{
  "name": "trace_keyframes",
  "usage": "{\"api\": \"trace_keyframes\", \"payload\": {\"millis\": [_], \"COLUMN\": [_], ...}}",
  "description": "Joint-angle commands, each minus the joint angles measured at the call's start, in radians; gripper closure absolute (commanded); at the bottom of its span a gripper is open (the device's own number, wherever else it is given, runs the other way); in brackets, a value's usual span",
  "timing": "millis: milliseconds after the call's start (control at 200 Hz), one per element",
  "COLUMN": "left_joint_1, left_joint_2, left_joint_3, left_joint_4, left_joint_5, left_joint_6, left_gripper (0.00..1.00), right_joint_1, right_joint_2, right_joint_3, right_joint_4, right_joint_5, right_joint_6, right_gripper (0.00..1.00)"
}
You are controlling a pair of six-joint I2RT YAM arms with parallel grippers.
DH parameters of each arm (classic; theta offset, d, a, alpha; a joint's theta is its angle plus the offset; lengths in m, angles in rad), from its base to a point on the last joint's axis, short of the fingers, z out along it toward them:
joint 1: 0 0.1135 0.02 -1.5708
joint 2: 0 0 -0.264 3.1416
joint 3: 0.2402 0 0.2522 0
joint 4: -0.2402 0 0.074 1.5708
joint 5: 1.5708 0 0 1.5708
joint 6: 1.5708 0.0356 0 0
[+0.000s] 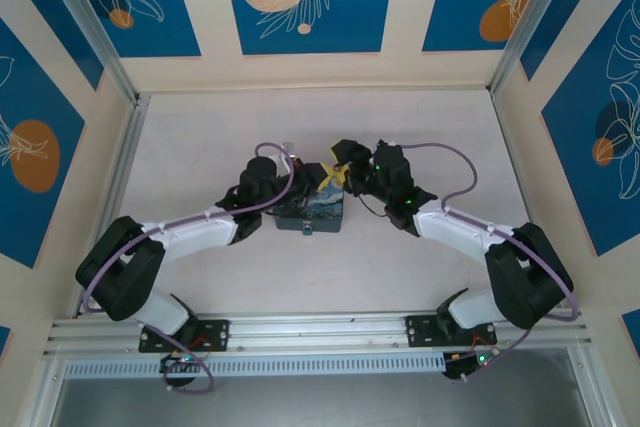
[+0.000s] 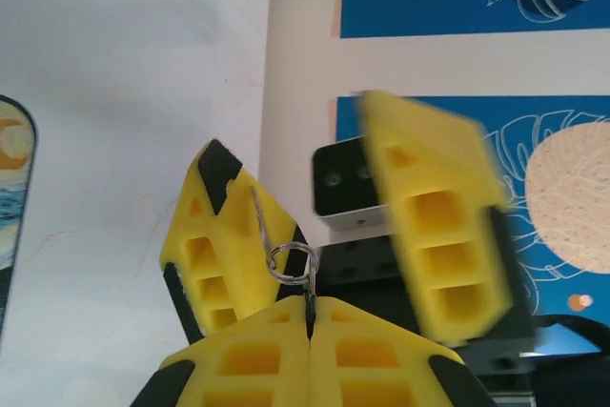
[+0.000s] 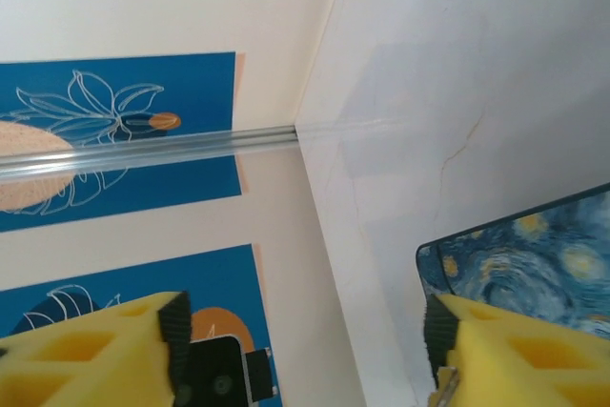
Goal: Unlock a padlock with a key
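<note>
Key (image 2: 309,297) is pinched edge-on between the closed pads of the left tool (image 2: 311,323), and only a dark sliver and its wire ring (image 2: 291,262) show above them. The right tool (image 3: 305,323) is released, its jaws standing wide on either side of the ring. Both tools meet above the middle of the tabletop (image 1: 420,147), over the far edge of the night-sky box (image 3: 534,254). The padlock (image 1: 305,228) is probably the small bluish speck at the box's near edge, though it is too small to confirm. The step in hand looks like securing the key in the left tool. Draw the right tool straight back, because the ring lies just beside one of its fingers (image 2: 224,235) and could snag. Before you head for the lock, check that enough blade sticks out and which way it points; you cannot read either from here. Keep the clench firm and your moves slow.
</note>
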Motion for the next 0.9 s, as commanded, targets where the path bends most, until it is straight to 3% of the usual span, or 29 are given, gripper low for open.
{"api": "trace_keyframes", "payload": {"millis": [0, 140, 295, 575, 895], "left_joint_1": [0.063, 0.148, 0.219, 0.24, 0.24], "left_joint_2": [-0.045, -0.038, 0.02, 0.102, 0.152], "left_joint_3": [0.081, 0.17, 0.28, 0.455, 0.488], "left_joint_4": [-0.172, -0.349, -0.488, -0.762, -0.779], "left_joint_5": [0.099, 0.262, 0.487, 0.703, 0.794], "left_joint_6": [0.205, 0.43, 0.62, 0.895, 0.903], "left_gripper": [1.0, 1.0, 1.0, 1.0, 1.0], "right_joint_1": [-0.084, -0.234, -0.35, -0.345, -0.267], "right_joint_2": [-0.141, -0.288, -0.323, -0.222, -0.045], "right_joint_3": [-0.044, -0.095, -0.084, 0.018, 0.062], "right_joint_4": [-0.146, -0.302, -0.296, -0.214, -0.028], "right_joint_5": [-0.072, -0.219, -0.478, -0.722, -0.823], "right_joint_6": [-0.114, -0.271, -0.461, -0.665, -0.655], "right_gripper": [0.3, 0.3, 0.32, 0.48, 0.68]}}
